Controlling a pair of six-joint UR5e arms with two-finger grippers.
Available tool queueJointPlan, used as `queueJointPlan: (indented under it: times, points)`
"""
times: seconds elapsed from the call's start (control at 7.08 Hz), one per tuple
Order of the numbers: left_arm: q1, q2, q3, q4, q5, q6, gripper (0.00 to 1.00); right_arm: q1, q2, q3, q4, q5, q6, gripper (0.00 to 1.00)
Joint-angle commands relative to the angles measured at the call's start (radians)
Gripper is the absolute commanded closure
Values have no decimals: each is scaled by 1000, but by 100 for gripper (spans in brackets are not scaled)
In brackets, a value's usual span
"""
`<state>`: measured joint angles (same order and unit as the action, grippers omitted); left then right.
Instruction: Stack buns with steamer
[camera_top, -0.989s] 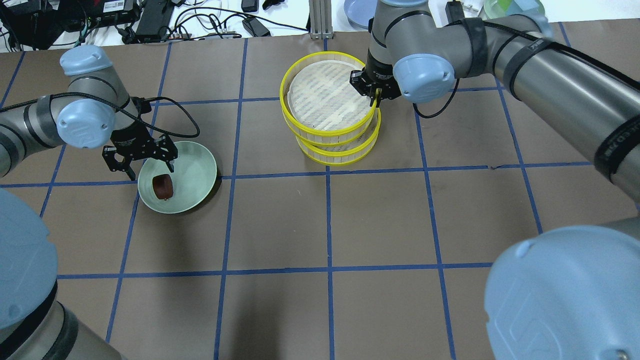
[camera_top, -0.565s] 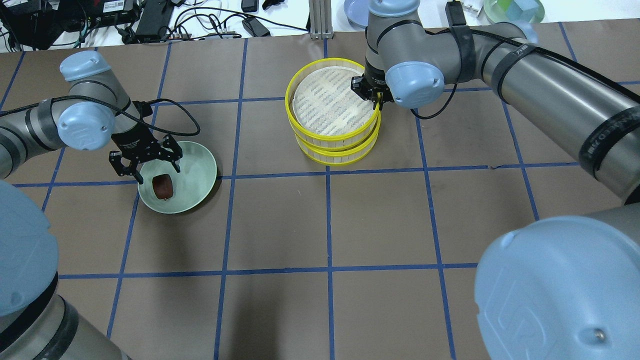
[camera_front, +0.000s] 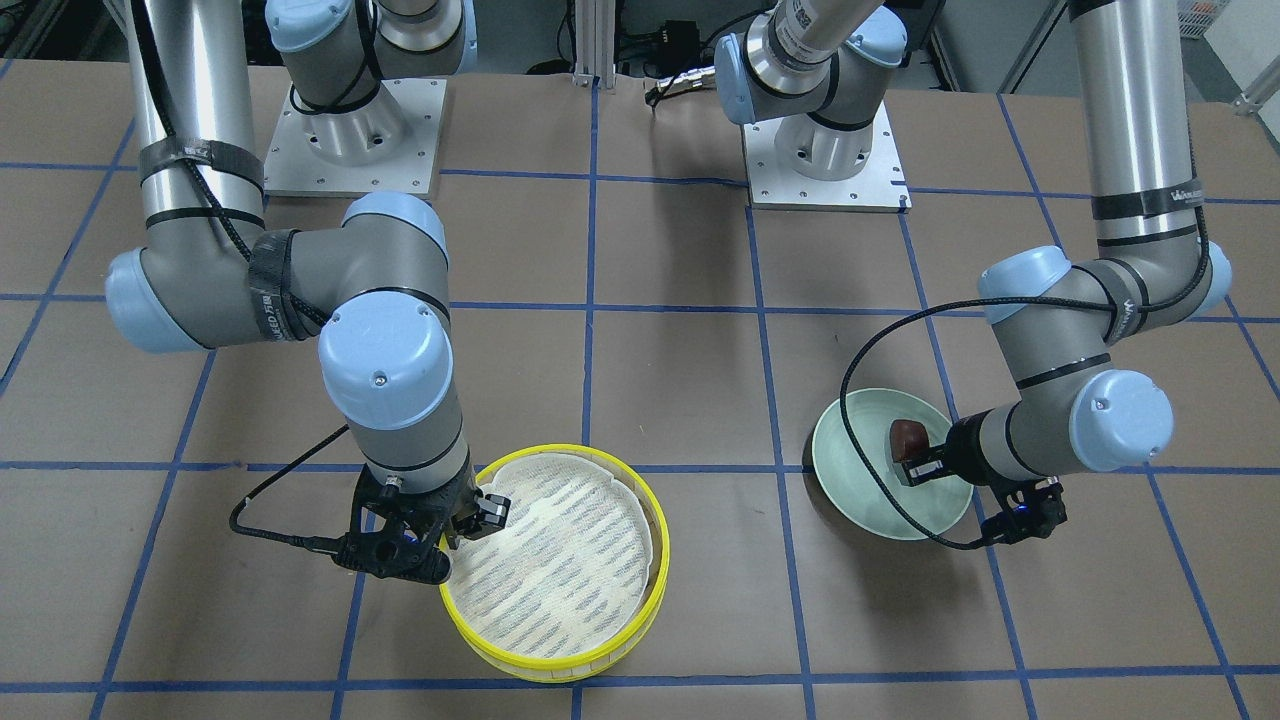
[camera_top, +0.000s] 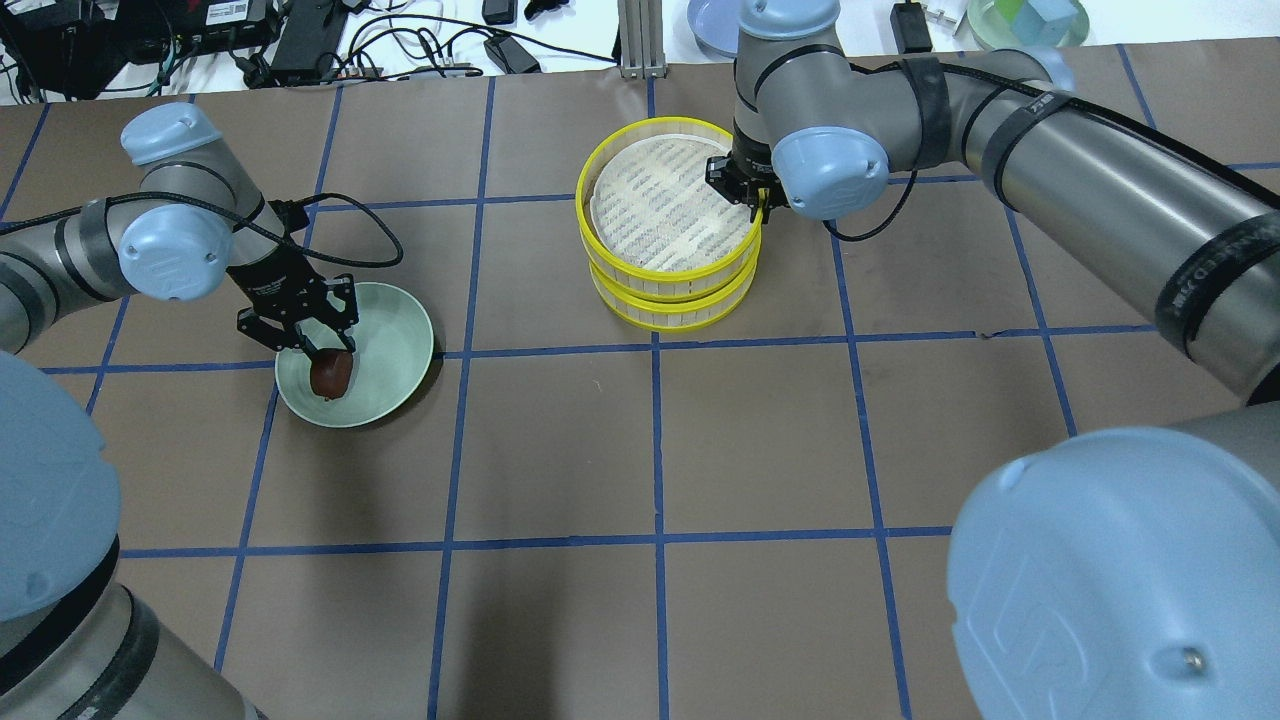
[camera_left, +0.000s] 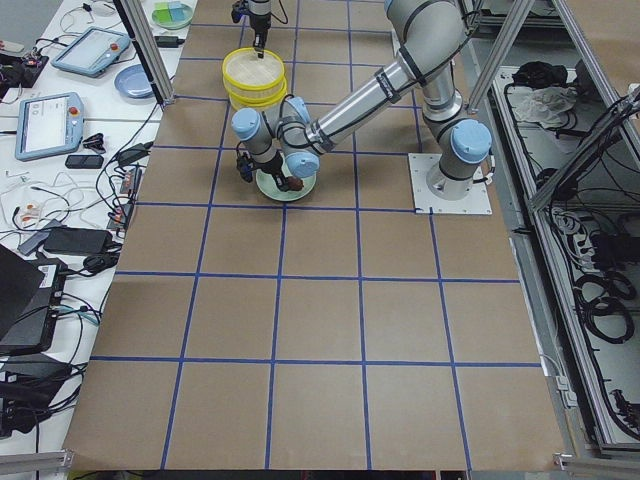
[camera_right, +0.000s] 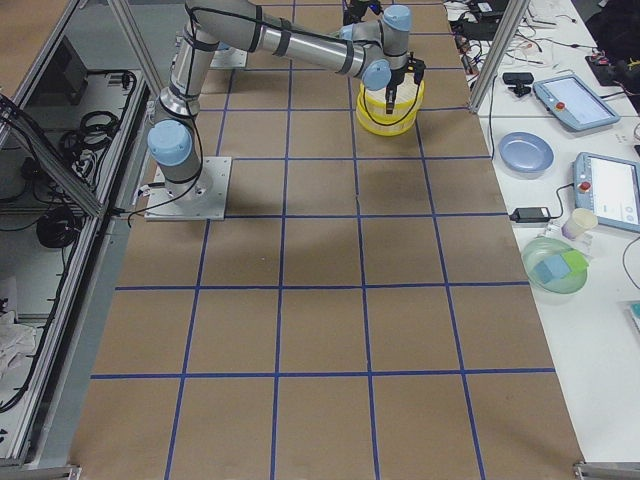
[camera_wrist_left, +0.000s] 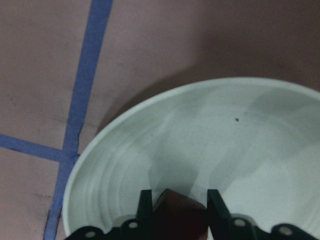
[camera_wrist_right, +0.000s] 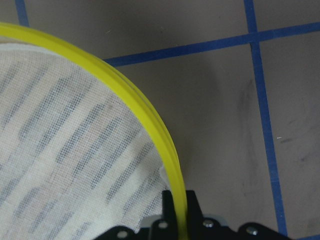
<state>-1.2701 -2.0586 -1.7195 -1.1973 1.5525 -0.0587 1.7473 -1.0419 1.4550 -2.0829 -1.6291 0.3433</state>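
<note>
The dark reddish-brown bun (camera_top: 330, 375) lies in the pale green plate (camera_top: 392, 340) at the left. My left gripper (camera_top: 322, 358) is down in the plate, closing on this bun; in the left wrist view its fingers (camera_wrist_left: 145, 207) are on both sides of the bun (camera_wrist_left: 176, 214). The two yellow-rimmed steamer trays are stacked at the back middle, the upper one (camera_top: 660, 205) on the lower one (camera_top: 670, 310), slightly offset. My right gripper (camera_top: 755, 205) is shut on the upper tray's rim (camera_wrist_right: 150, 125) at its right side. The cream-white bun is out of view.
Cables and power bricks (camera_top: 300, 40) lie beyond the table's far edge, with a blue plate (camera_top: 712, 25), a metal post (camera_top: 637, 40) and a green bowl (camera_top: 1020, 20). Blue tape lines grid the brown table. My right arm's cable (camera_top: 870, 225) hangs beside the trays.
My left gripper has moved down to the brown bun and is closing on it. My right gripper has lowered the tilted upper tray level onto the lower one.
</note>
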Motion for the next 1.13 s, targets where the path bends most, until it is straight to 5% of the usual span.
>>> queueJointPlan:
  times: [0.0,0.57,0.99]
  points:
    - [0,11,4,2,-2,-9,100,0,5,2,0,-2,-3,100]
    - [-53,93,102,18,-141,-231,100,0,5,2,24,-6,14,100]
    - [-113,152,124,21,-158,-367,100,0,-3,-4,29,-8,25,100]
